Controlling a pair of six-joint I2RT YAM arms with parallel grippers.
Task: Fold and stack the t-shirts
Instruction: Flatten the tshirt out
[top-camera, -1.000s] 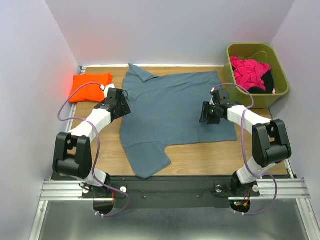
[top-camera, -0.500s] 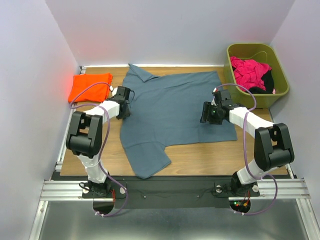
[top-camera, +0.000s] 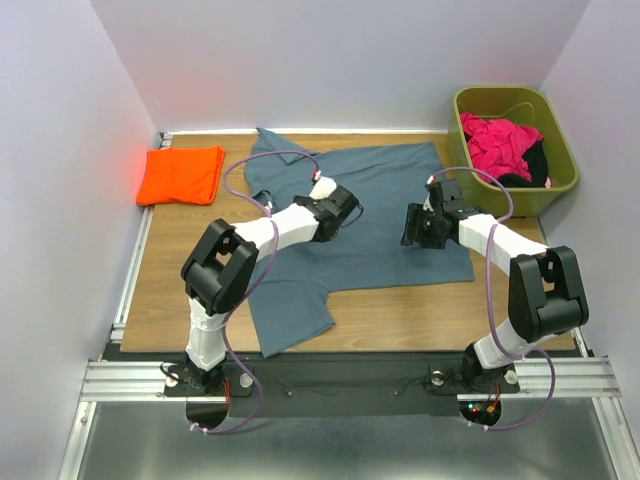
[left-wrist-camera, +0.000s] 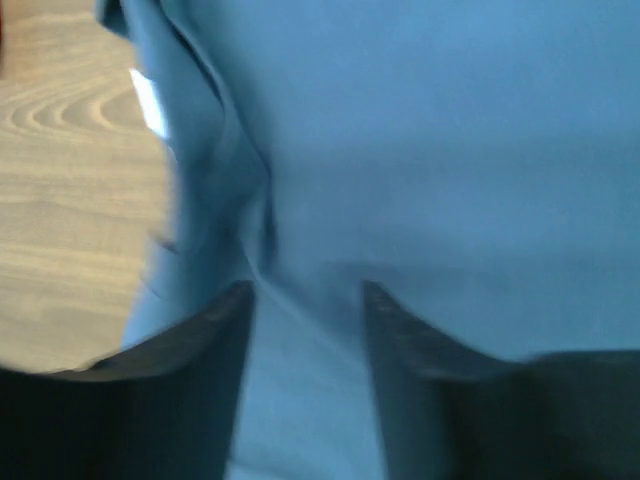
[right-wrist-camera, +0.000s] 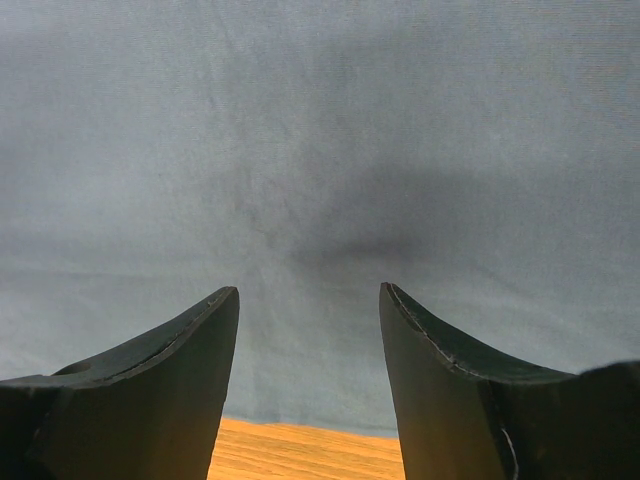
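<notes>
The slate blue-grey t-shirt (top-camera: 385, 180) lies spread flat across the middle of the wooden table (top-camera: 170, 280). One sleeve points toward the near edge. The bright orange t-shirt (top-camera: 180, 175) lies folded at the far left. My left gripper (top-camera: 345, 205) reaches out over the middle of the blue-grey shirt. In the blurred left wrist view its fingers (left-wrist-camera: 215, 330) stand apart, with a ridge of blue cloth (left-wrist-camera: 450, 150) running down toward the gap. My right gripper (top-camera: 410, 225) hovers open over the shirt's right part (right-wrist-camera: 320, 120), just inside its edge.
A green bin (top-camera: 500, 91) at the back right holds pink and black clothes (top-camera: 500, 145). White walls close in the table on three sides. Bare wood (right-wrist-camera: 300, 450) shows beyond the shirt's edge in the right wrist view.
My left arm has swung from the shirt's left edge to its middle. The shirt's near sleeve and left edge have shifted slightly. The right arm has barely moved.
</notes>
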